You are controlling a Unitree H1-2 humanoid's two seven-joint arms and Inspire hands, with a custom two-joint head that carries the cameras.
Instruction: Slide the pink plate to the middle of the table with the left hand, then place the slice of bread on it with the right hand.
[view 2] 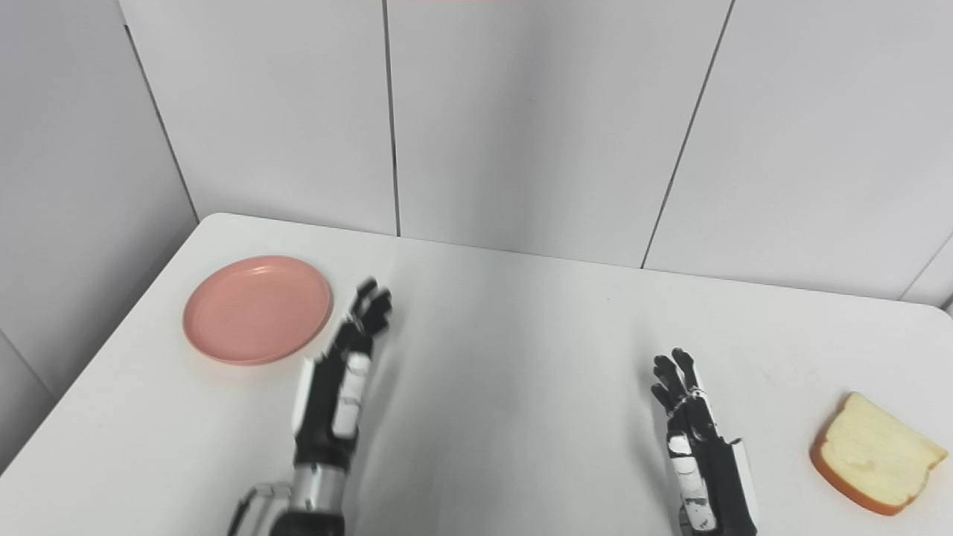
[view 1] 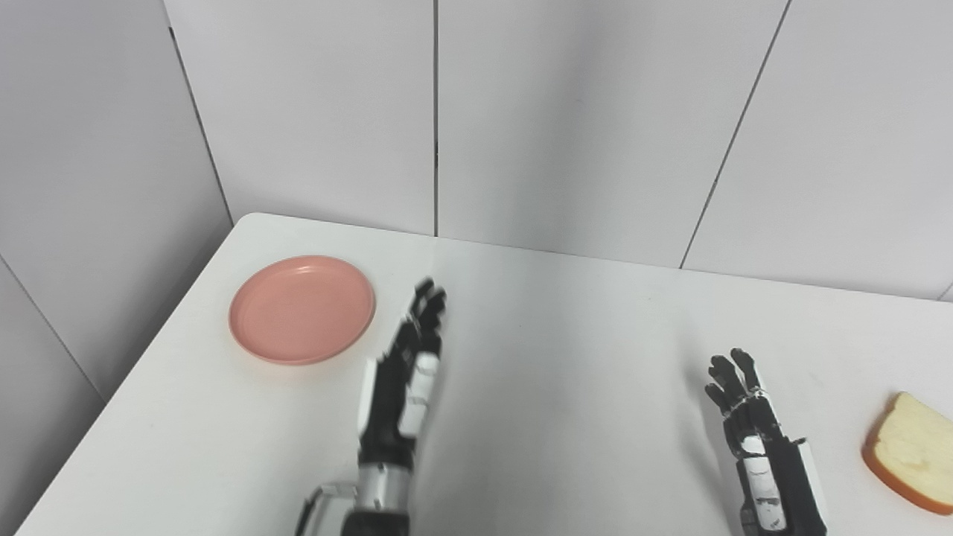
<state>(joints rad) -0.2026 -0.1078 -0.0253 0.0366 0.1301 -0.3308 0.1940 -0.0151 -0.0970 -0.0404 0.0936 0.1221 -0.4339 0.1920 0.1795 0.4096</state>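
A single pink plate [view 1: 301,309] lay flat near the far left corner of the white table [view 1: 566,350], just to the left of the robot's left hand [view 1: 406,372], which stood edge-on above the tabletop with its fingers [view 1: 430,301] stretched forward and held close together, gripping nothing. A narrow strip of bare table separated the plate's right rim from those fingers; whether the hand touched the surface below it could not be told, and its outline was slightly blurred.

One slice of bread [view 1: 910,463], pale with an orange-brown crust, lay at the near right edge of the table, partly cut off by the frame in the left eye view and whole in the right eye view. The right hand [view 1: 752,439] was just to the left of the bread, apart from it, palm turned inward, fingers extended and a little fanned, holding nothing.

The two hands were well apart, with the bare middle of the table between them. Behind the table rose a wall of pale grey panels [view 1: 566,119] divided by thin dark seams.
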